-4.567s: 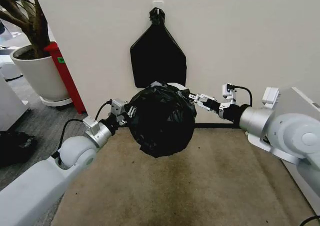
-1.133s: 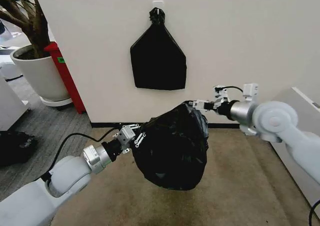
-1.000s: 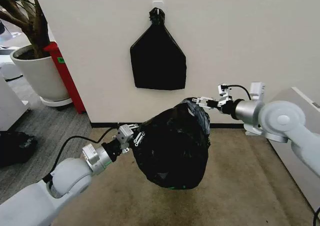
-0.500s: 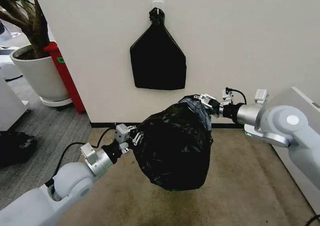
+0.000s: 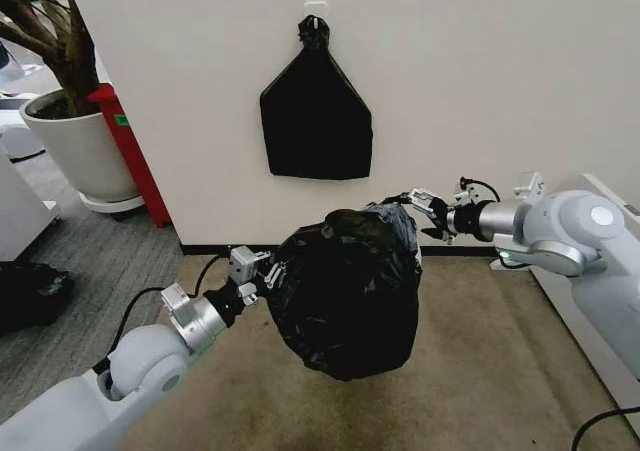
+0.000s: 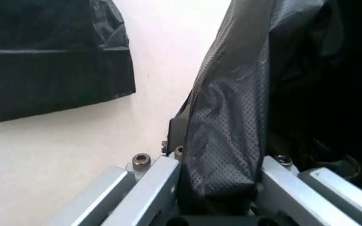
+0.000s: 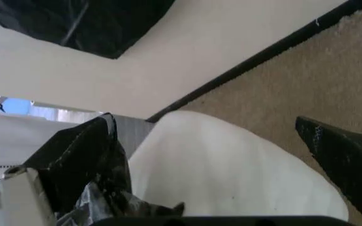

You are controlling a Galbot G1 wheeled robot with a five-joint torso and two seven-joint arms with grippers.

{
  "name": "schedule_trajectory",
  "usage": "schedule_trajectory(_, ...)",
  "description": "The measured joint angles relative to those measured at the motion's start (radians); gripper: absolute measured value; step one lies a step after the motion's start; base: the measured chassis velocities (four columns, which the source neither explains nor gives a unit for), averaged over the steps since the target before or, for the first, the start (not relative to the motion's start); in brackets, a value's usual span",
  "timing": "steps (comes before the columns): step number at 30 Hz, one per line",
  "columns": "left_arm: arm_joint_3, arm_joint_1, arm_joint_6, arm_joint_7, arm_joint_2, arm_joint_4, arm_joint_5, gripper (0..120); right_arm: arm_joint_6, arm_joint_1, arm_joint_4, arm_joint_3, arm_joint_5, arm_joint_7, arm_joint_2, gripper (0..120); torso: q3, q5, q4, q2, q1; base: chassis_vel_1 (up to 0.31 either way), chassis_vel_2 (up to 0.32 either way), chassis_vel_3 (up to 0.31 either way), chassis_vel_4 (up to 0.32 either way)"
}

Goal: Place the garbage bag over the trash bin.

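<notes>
beige carpet runs up to a plain white wall, where a flat black bundle (image 5: pixel 316 111) with a knotted top is hung on a hook; at the far left a large white plant pot (image 5: pixel 78 146) with a tree is seen beside a red object (image 5: pixel 128 148). going left to right, the left gripper (image 5: pixel 257 274) is found at the near left edge of the garbage bag (image 5: pixel 345 291), its fingers pressed together on a fold of the film, as is confirmed in the left wrist view, where perforated plastic (image 6: pixel 228 136) is pinched between the jaws. the bag is held off the carpet in the middle of the scene, bulging and draped over a rounded form. a cream-white curved wall, taken to be the trash bin (image 7: pixel 231 169), is shown beneath the film in the right wrist view. at the far right edge of the bag, the right gripper (image 5: pixel 427 212) is seen with fingers spread, close to the bag's upper rim without a clear pinch. the film is judged light, soft and slippery, easily torn if stretched hard; hold is best taken at the bunched hem, on opposite sides, rather than on the taut belly.
</notes>
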Motion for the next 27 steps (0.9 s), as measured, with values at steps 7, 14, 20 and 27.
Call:
schedule_trajectory(7, -0.005, 0.002, 0.015, -0.023, -0.006, -0.006, -0.071, 0, -0.001, -0.048, 0.0, 0.051, -0.022, -0.013, 0.0, 100, 0.0, 0.0003, 0.0, 0.0, 0.0, 0.0, 0.0, 0.0, 0.0)
schedule_trajectory(14, -0.007, 0.022, 0.022, -0.037, -0.011, -0.012, -0.105, 0, 0.001, -0.109, -0.002, 0.133, -0.022, -0.016, 0.01, 100, 0.0, 0.0001, 0.0, 0.0, 0.0, 0.0, 0.0, 0.0, 0.0)
schedule_trajectory(20, -0.007, 0.027, 0.03, -0.045, -0.01, -0.016, -0.13, 0, 0.002, -0.16, -0.001, 0.183, -0.021, -0.016, 0.015, 100, 0.0, 0.0002, -0.0001, 0.0, 0.0, 0.0, 0.0, 0.0, 0.0)
schedule_trajectory(27, -0.002, 0.015, 0.068, -0.134, -0.032, -0.03, -0.231, 0, -0.041, -0.251, 0.049, 0.229, -0.123, -0.066, 0.015, 100, 0.0, 0.0001, -0.0001, 0.0, 0.0, 0.0, 0.0, 0.0, 0.0)
